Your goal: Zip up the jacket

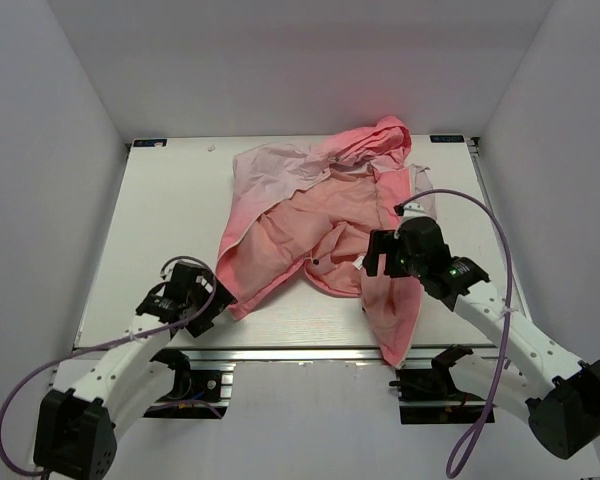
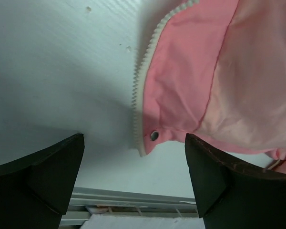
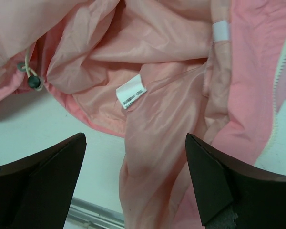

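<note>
Jaws wide apart and empty: left gripper (image 2: 133,143) over zipper (image 2: 135,95) end of jacket (image 1: 320,215), right gripper (image 3: 136,143) above its lining (image 3: 157,100).

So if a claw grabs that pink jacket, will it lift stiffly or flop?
Probably flop: the jacket lies crumpled in soft folds. Its thin glossy fabric looks light, maybe slippery. The toothed zipper edge likely stays firmer.

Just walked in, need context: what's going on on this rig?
A thin pink hooded windbreaker jacket lies crumpled and unzipped on the white table, with its lining showing. The left gripper, open and empty, is lined up on the bottom end of the white zipper teeth at a hem corner. The right gripper, also open and empty, hovers over the lining near a small white label. Zipping has not started.
</note>
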{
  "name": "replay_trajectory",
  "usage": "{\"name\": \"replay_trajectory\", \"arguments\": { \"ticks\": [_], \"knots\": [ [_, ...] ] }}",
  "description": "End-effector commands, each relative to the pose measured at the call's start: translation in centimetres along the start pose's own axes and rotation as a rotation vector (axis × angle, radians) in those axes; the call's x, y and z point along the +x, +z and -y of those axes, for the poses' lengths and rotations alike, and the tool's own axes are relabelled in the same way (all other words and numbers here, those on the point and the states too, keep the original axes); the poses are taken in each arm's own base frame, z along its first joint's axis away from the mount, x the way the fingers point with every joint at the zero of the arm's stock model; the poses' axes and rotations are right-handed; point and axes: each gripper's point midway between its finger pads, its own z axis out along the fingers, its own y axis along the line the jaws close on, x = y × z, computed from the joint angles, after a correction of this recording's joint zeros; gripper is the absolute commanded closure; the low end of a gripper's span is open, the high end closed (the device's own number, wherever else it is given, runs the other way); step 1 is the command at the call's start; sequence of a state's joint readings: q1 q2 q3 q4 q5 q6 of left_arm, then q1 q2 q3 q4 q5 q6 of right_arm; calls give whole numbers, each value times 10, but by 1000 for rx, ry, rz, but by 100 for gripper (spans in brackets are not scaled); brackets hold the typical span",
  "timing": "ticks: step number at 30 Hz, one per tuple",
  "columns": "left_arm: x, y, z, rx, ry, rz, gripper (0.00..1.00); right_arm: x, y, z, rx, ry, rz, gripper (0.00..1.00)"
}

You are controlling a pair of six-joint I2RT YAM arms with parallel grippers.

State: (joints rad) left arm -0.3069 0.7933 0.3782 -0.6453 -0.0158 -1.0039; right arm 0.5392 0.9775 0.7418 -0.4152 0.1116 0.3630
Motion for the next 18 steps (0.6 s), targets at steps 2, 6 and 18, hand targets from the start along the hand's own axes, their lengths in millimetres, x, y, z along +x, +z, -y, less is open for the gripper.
{"name": "replay_trajectory", "arguments": {
  "ticks": [2, 6, 18],
  "knots": [
    [-9, 17, 15, 20, -8, 13, 5, -12, -6, 13, 82, 24, 61, 11],
    [-8, 33, 17, -17, 12, -26, 23, -6, -8, 25, 155, 73, 50, 11],
    [-73, 10, 57, -17, 45, 189, 100, -8, -11, 44, 273, 104, 62, 11]
  ]
}}
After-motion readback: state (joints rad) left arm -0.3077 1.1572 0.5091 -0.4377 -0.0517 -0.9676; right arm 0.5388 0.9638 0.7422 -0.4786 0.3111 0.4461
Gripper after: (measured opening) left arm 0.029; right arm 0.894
